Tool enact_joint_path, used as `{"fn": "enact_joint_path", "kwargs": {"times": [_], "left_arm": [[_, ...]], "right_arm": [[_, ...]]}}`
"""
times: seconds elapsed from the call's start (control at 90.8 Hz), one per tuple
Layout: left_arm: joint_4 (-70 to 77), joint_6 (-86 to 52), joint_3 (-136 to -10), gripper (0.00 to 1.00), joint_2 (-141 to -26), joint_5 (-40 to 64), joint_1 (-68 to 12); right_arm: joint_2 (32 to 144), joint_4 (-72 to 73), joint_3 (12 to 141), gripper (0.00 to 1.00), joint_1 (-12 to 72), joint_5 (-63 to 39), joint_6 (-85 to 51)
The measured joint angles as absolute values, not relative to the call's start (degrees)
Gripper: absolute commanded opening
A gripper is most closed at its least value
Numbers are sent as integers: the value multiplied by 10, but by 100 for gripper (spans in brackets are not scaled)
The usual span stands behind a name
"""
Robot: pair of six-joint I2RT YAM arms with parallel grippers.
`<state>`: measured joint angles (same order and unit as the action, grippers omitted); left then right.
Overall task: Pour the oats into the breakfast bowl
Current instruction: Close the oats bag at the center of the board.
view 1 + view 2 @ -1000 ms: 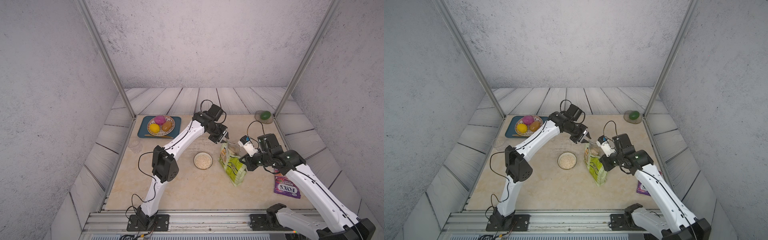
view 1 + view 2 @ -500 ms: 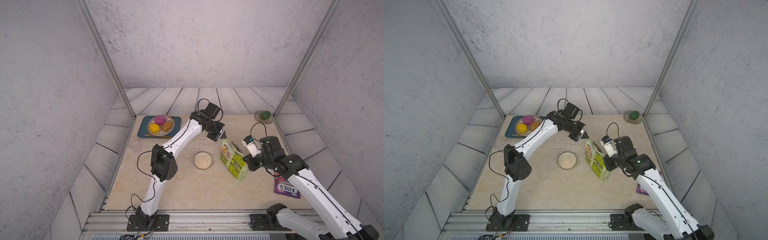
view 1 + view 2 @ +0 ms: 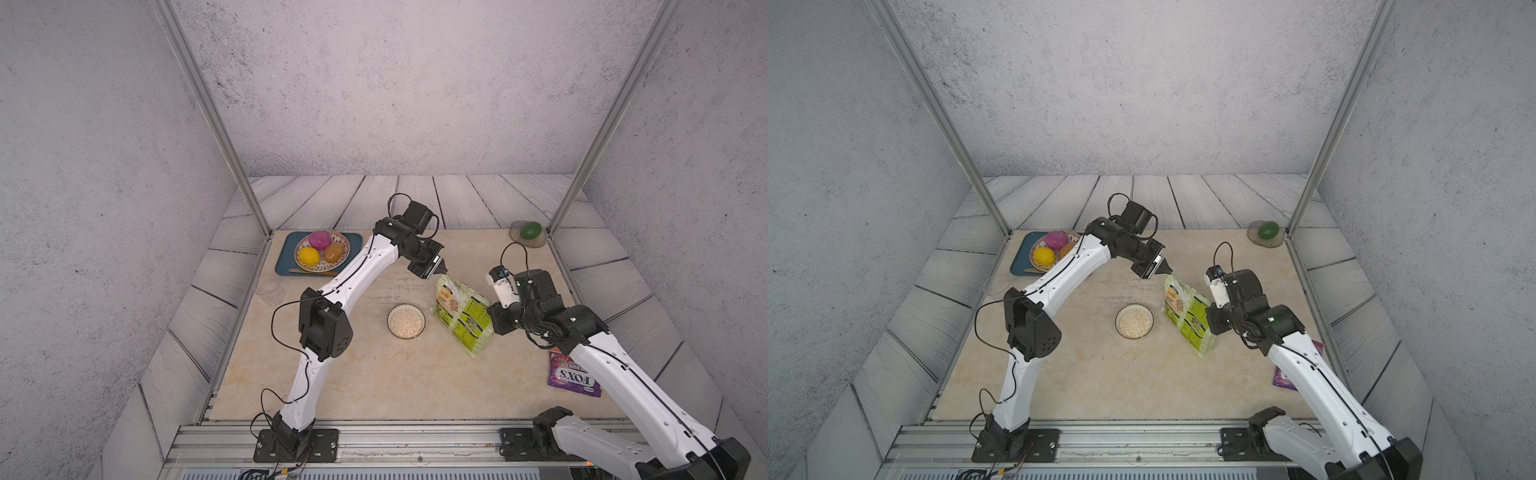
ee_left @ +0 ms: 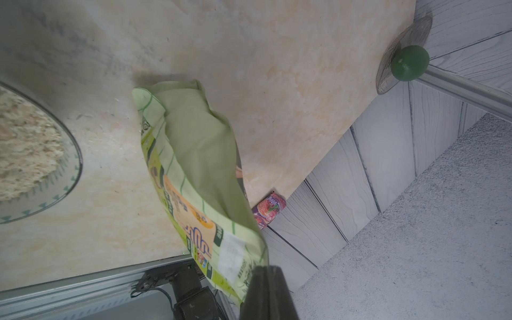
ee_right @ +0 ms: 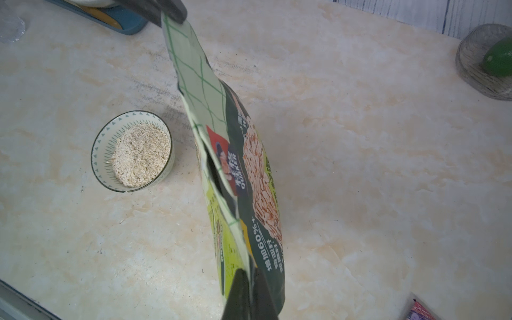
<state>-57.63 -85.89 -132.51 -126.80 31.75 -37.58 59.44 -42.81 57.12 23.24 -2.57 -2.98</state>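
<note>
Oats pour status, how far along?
Done: a heap of oats sits in the breakfast bowl. In hand: green pouch held beside the bowl, not over it, left pincer shut on one end, right pincer on the other. Left: probably just setting the pouch down.

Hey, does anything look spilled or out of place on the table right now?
Yes: a few stray oat flakes lie on the table just outside the breakfast bowl, toward the green pouch. Nothing else stands out.
</note>
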Motion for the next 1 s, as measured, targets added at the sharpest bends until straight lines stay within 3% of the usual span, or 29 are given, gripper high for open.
{"fn": "enact_joint_path", "kwargs": {"times": [0.121,0.242,0.385,1.002], "left_arm": [[-583,-844,-1325,0,-1268,313,-372],[-585,-835,-1325,0,-1268,312,-370],[-579,-833,-1325,0,-1268,311,-364],[-567,-834,-1325,0,-1268,310,-361]], "right_arm": [[616,-437,588,0,232,-34,-26],[622,-448,594,19,232,-54,-21],[622,-481,598,31,232,-71,-9],[731,-499,690,45,232,-91,53]]}}
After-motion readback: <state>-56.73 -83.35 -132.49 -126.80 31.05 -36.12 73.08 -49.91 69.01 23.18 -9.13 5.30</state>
